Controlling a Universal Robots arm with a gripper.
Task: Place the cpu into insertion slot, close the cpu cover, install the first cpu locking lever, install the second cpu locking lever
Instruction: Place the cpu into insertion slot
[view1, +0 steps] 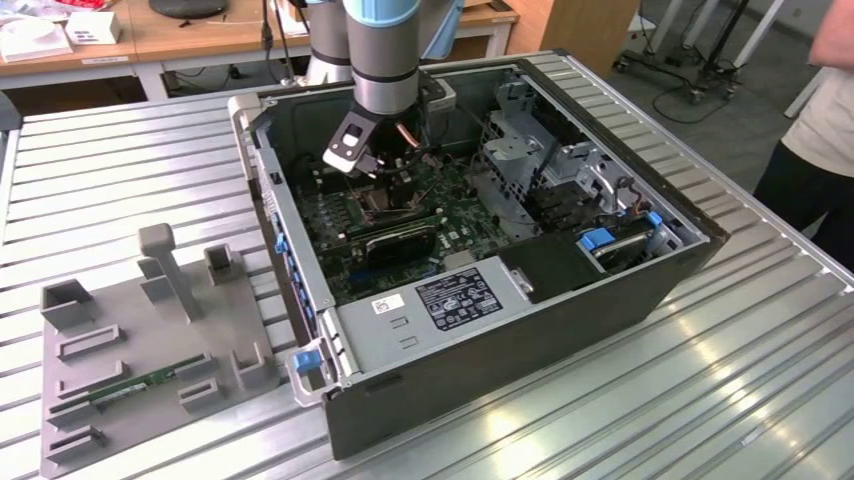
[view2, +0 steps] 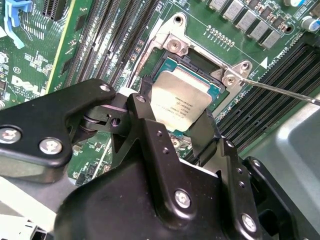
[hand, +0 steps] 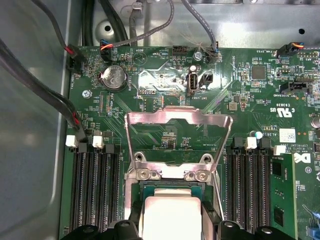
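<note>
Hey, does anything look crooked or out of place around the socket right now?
Nothing stands out. The tool holds the cpu square over the slot, and the cover stands open, clear of it.

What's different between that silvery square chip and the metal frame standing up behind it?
The cpu is a solid plate with a silvery top; the cpu cover is a thin frame around a big open window. The cpu lies flat; the cpu cover is swung up, open, on its hinge. The jaws of the gripper clamp the cpu; nothing touches the cpu cover. Both are squarish, silver-grey metal.
</note>
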